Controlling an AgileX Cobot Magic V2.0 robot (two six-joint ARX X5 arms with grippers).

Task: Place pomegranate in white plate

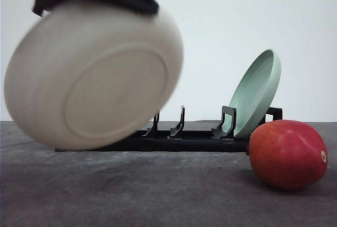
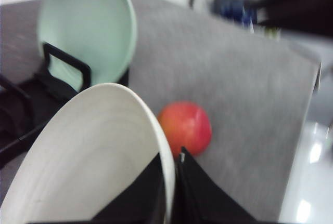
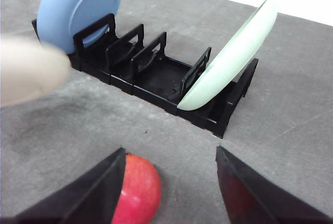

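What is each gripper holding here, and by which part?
The left gripper holds the white plate by its rim, lifted off the table. The right gripper is open and holds nothing; the pomegranate lies beside one finger.

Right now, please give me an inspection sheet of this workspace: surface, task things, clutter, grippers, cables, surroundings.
Surface: dark grey matte table, no spills seen.
White plate: white plate is lifted off the table, tilted, its foot ring facing the front camera; blurred.
Pomegranate: pomegranate rests on the table at the right, close to the rack's end.
Clutter: black dish rack holds a blue plate at one end and a pale green plate leaning at the other; the middle slots are empty.
Left gripper: left gripper is shut on the white plate's rim.
Right gripper: right gripper is open, near the pomegranate.
Cables: nothing seen.
Surroundings: plain white wall behind.
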